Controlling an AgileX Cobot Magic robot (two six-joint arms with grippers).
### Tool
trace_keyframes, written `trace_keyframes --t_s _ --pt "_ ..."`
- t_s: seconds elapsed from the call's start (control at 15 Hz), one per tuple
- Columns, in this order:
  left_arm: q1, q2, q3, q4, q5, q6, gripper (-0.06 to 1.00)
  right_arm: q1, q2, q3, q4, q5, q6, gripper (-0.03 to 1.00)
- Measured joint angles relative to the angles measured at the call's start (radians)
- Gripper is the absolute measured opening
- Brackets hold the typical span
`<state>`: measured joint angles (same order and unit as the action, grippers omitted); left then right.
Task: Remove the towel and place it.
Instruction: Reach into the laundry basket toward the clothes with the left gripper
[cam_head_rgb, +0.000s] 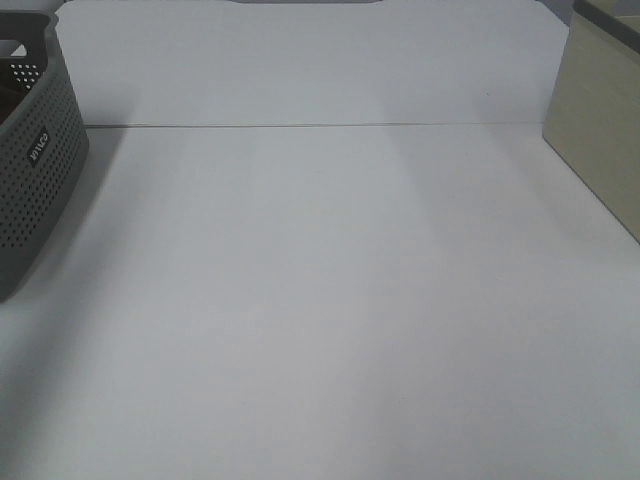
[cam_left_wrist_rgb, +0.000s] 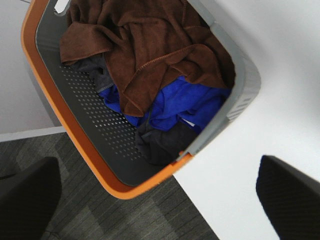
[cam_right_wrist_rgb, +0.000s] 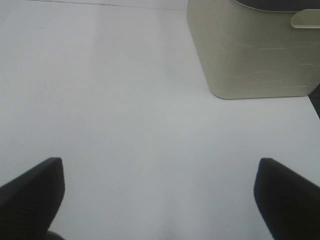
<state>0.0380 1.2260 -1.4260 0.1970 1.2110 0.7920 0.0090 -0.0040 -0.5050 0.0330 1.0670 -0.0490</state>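
The left pincer hangs with its two fingers spread wide and nothing between them, poised above the near corner of a grey, orange-rimmed basket. Ahead of the fingertips and below them, the brown towel lies crumpled on top of the load. It is heaped toward the far end of the basket and has not yet been touched. Nearer the pincer, a blue cloth shows from under the towel's edge, with a dark cloth closest of all, almost beneath the fingers. To one side of the pincer runs the white surface.

The right pincer is likewise wide open and empty, held over the bare surface with a beige bin standing well ahead of it.

The task appears to be at the reach, before any grasp. The next move likely calls for the left pincer to go forward and down past the rim and pinch a raised fold of the towel alone. It should leave the blue cloth behind, then lift the towel clear of the basket wall.
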Motion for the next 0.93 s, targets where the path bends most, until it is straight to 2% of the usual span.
trace_keyframes --t_s 0.07,0.13,0.4,0.6,0.93 --pt "0.000 0.091 -0.059 0.018 0.000 0.021 0.99 0.000 0.000 0.000 0.000 0.000 0.000 0.99" --pt "0.027 0.271 -0.171 0.035 -0.001 0.077 0.99 0.000 0.000 0.000 0.000 0.000 0.000 0.99" --pt "0.099 0.622 -0.371 0.034 -0.002 0.142 0.99 0.000 0.000 0.000 0.000 0.000 0.000 0.99" --pt "0.123 0.774 -0.435 0.026 -0.004 0.156 0.99 0.000 0.000 0.000 0.000 0.000 0.000 0.99" --pt "0.180 0.898 -0.441 0.001 -0.003 0.196 0.99 0.000 0.000 0.000 0.000 0.000 0.000 0.99"
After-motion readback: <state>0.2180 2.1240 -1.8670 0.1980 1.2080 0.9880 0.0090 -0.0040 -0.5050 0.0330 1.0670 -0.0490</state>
